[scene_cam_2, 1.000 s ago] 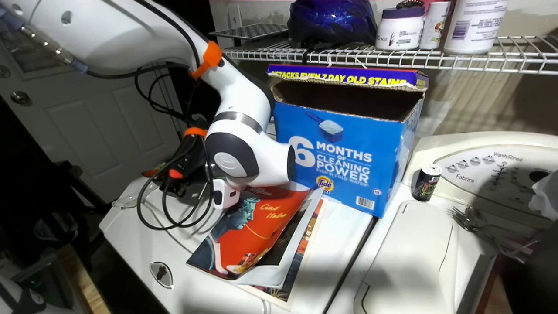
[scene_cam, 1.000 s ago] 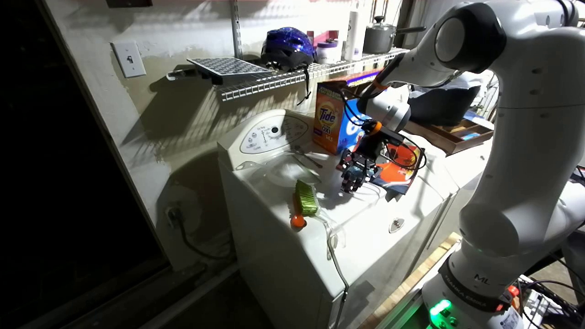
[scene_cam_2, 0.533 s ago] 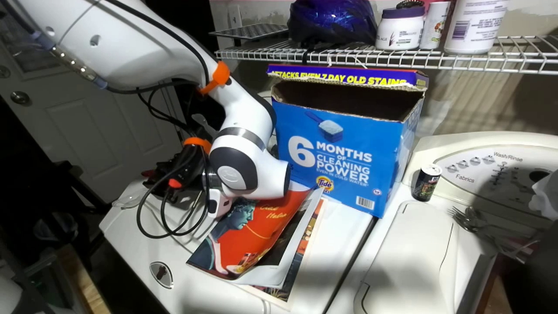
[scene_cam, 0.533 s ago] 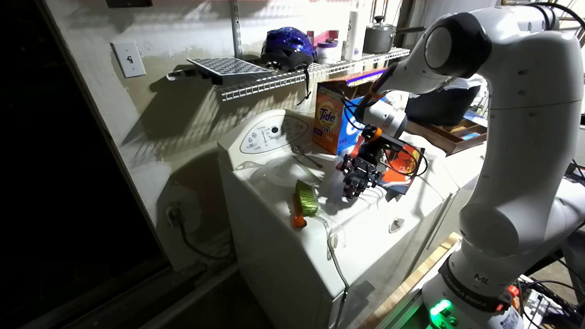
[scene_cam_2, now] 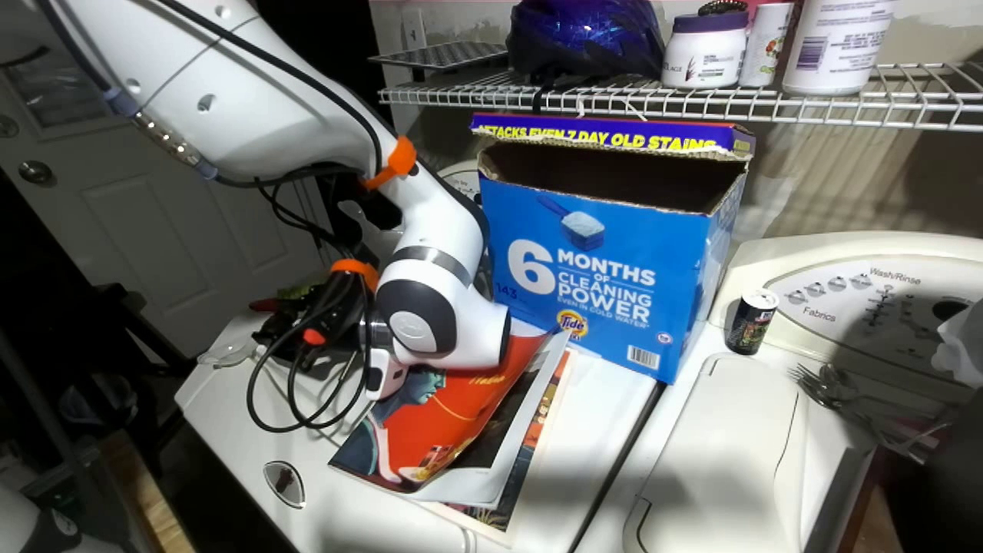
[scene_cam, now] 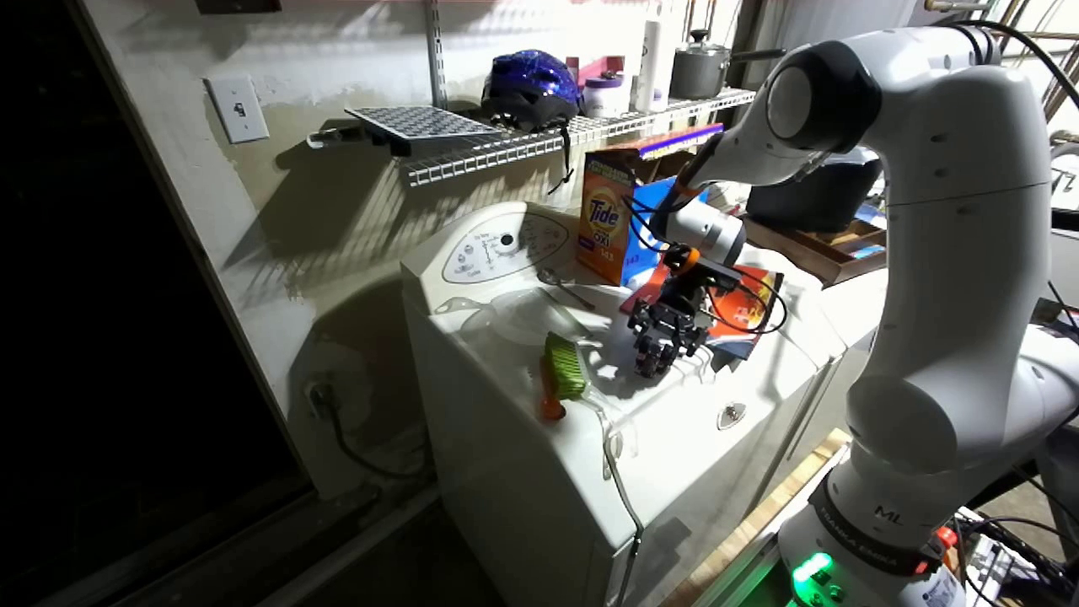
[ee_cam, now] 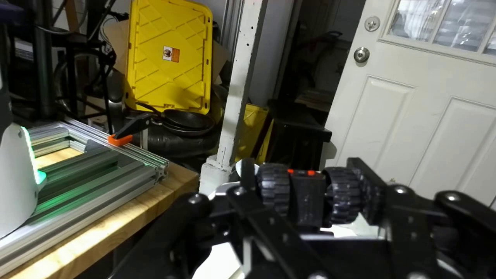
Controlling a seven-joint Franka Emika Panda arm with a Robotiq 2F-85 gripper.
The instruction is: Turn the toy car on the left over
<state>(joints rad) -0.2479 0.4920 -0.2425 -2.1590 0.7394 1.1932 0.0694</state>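
Observation:
In the wrist view my gripper (ee_cam: 307, 190) is shut on the black toy car (ee_cam: 307, 201). The fingers press on its ribbed black wheels from both sides. Two small red-orange marks show on the car's upper edge, and a pale gap shows beneath it. In an exterior view the gripper (scene_cam: 653, 358) hangs over the white machine top, between the green brush and the magazine; car and fingers blend into one dark shape there. Whether the car touches the surface cannot be told. In an exterior view the gripper (scene_cam_2: 280, 326) is partly hidden by cables.
A green brush (scene_cam: 566, 368) with an orange end lies left of the gripper. A magazine (scene_cam_2: 461, 415) lies under the wrist. A large detergent box (scene_cam_2: 599, 261) stands behind. A spoon (scene_cam: 550, 278) and clear plastic lie at the back. A wire shelf (scene_cam: 506, 152) hangs above.
The arm has bent lower and the gripper has come down a little, with its tips slightly nearer the machine's front. The gripper stays shut; brush, magazine and box have not visibly moved.

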